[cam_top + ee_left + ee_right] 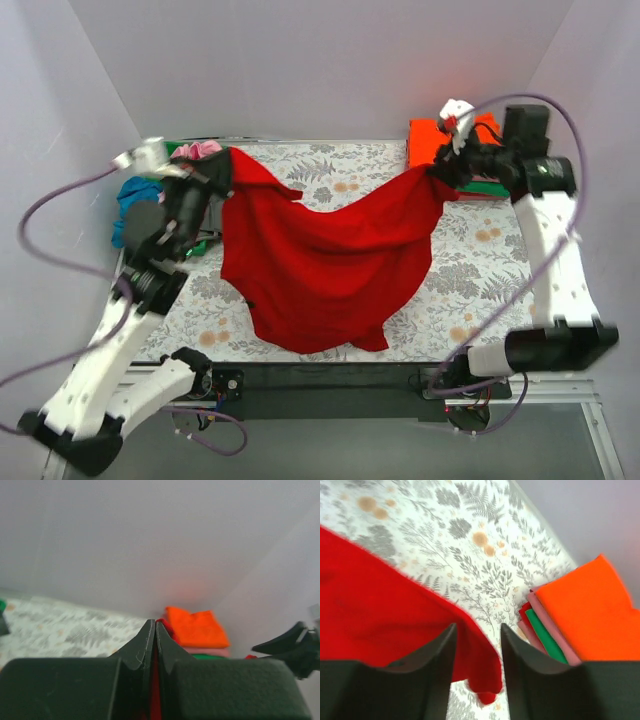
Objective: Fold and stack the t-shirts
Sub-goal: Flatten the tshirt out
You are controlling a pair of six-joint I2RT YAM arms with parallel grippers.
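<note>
Large bright red cloth t-shirt [320,260]: sleeves and collar are lost in the folds. The right wrist view cuts it off at the left edge.
Left gripper [155,626]: only a thin red sliver shows between its dark fingers [137,652], so how much cloth is pinched is hidden.
Loose heap of pink, green and blue cloth shirts [135,195]: mostly behind the left arm, too bunched to count.
Folded stack topped by a bright orange shirt [430,140]: the lower layers are covered by the right arm from above. The right wrist view shows only their thin edges and is cropped at the right.
Right gripper [438,178]: in the left wrist view it is a blurred dark shape, cut off at the right edge.
Grey floral-patterned tablecloth [65,630]: the pattern is blurred in the left wrist view.
</note>
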